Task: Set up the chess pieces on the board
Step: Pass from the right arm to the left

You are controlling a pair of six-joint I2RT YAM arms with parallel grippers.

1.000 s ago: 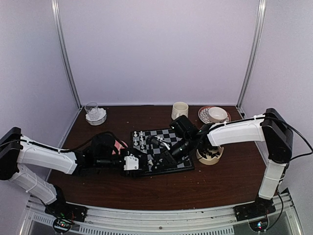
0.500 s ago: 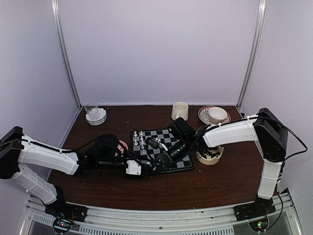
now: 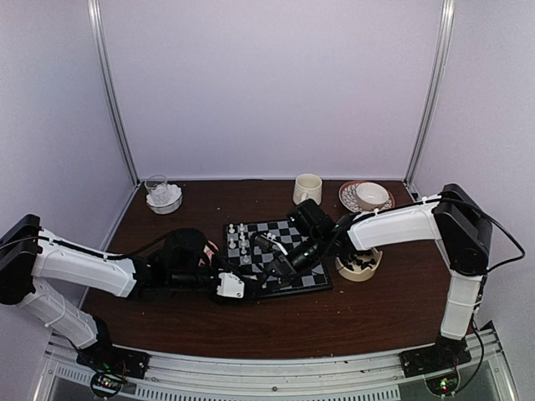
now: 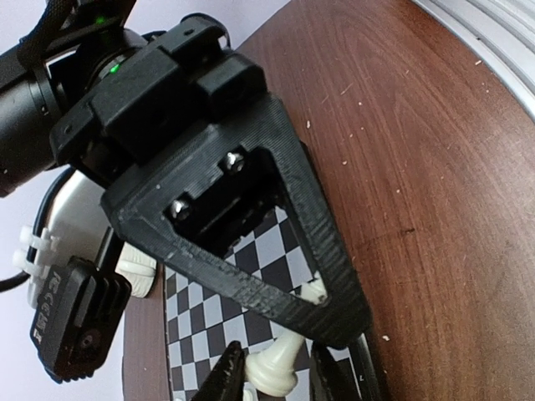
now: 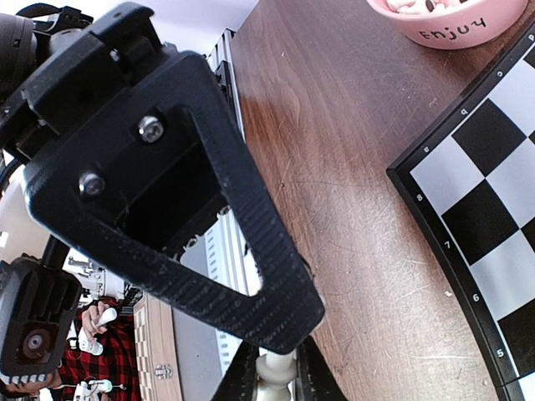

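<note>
left gripper (image 4: 276,378) clamped on a white chess piece (image 4: 269,368), lower centre of its wrist view, above the board (image 4: 209,313); right gripper (image 5: 277,376) clamped on a second white piece (image 5: 276,364), lower centre, table (image 5: 351,167) beyond, pink bowl (image 5: 435,18) upper right.

From my seat the table (image 4: 435,184) reads as dark varnished wood, semi-glossy with fine scratches and pale specks, and the board (image 5: 493,217) has a smooth, faintly shiny printed face. The black finger frame (image 4: 313,225) before my left wrist camera is matt plastic with fine ribbed layer lines and two bright metal screws (image 4: 232,160). The white chess piece (image 4: 272,369) looks like smooth, slightly glossy plastic, and the pink bowl (image 5: 443,21) has a glazed sheen.
</note>
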